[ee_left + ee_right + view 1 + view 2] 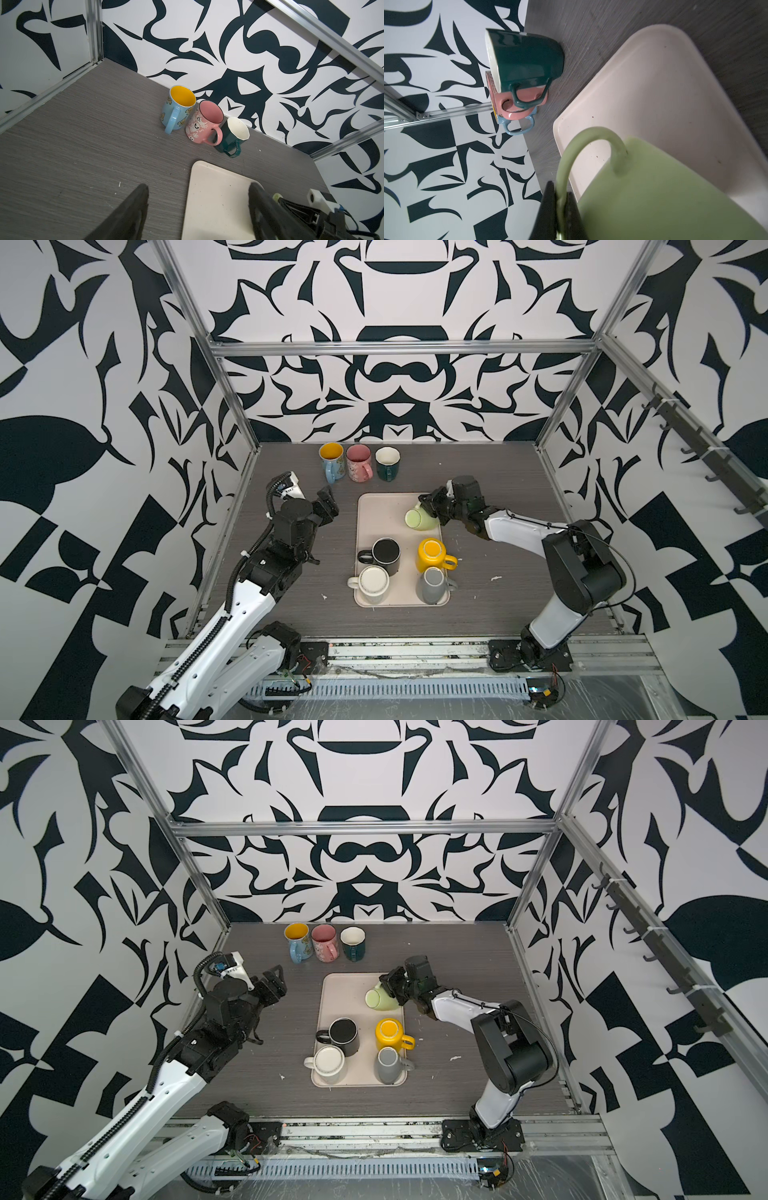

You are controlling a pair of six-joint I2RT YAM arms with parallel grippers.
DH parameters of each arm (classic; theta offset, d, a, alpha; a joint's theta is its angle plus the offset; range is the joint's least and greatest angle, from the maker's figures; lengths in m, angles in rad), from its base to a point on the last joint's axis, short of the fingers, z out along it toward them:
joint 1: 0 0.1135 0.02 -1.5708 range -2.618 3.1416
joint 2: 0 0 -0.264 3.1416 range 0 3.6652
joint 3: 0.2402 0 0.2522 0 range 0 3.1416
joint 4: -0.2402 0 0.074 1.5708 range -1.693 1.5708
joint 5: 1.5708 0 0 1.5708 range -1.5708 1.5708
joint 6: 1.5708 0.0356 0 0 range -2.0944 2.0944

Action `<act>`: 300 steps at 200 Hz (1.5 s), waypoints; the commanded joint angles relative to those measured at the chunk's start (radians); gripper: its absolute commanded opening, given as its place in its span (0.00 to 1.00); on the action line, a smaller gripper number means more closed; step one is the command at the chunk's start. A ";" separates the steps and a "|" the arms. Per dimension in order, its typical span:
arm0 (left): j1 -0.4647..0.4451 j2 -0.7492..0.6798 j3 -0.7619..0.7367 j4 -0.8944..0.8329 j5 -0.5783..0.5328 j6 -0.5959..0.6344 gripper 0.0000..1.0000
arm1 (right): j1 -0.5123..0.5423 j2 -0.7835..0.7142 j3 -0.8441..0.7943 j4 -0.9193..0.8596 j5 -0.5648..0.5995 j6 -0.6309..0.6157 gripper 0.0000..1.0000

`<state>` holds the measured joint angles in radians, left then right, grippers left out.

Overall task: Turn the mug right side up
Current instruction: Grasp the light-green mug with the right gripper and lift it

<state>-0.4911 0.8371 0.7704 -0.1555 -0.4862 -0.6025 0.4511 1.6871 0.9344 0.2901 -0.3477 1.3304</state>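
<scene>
The mug point(422, 519) point(380, 999) is pale green and hangs tilted, nearly on its side, over the far right part of the beige tray point(382, 514) point(340, 994). My right gripper point(430, 504) point(388, 984) is shut on its handle. In the right wrist view the gripper point(560, 195) pinches the green handle loop, and the mug body point(664, 197) fills the corner above the tray point(664, 93). My left gripper point(328, 506) point(276, 986) point(198, 187) is open and empty, left of the tray point(218, 197).
Black point(386, 551), white point(374, 578), yellow point(432, 551) and grey point(434, 578) mugs stand on the tray's near half. Against the back wall a blue point(331, 462), a pink point(358, 462) and a dark green mug point(387, 462) stand upright. Frame posts line both table sides.
</scene>
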 commanded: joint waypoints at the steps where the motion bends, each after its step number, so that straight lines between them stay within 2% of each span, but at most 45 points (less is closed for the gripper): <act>1: 0.003 0.001 0.036 -0.009 0.004 -0.010 0.79 | 0.013 -0.080 0.061 0.051 0.031 -0.084 0.00; 50: 0.003 0.013 0.043 -0.007 0.011 -0.010 0.78 | 0.020 -0.090 0.043 0.052 0.045 -0.117 0.00; 108: 0.003 0.025 0.049 -0.004 0.025 -0.011 0.78 | 0.045 -0.122 0.041 0.043 0.086 -0.213 0.00; 189: 0.003 0.053 0.066 0.021 0.053 -0.005 0.77 | 0.113 -0.173 0.053 0.022 0.174 -0.422 0.00; 249: 0.003 0.127 0.130 0.056 0.161 0.058 0.76 | 0.170 -0.204 0.063 0.028 0.263 -0.594 0.00; 300: 0.003 0.223 0.197 0.086 0.295 0.091 0.75 | 0.189 -0.224 0.040 0.075 0.301 -0.678 0.00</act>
<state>-0.4911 1.0302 0.9245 -0.1040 -0.2745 -0.5396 0.6292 1.5227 0.9363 0.2298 -0.0933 0.7395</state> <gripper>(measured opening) 0.756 0.048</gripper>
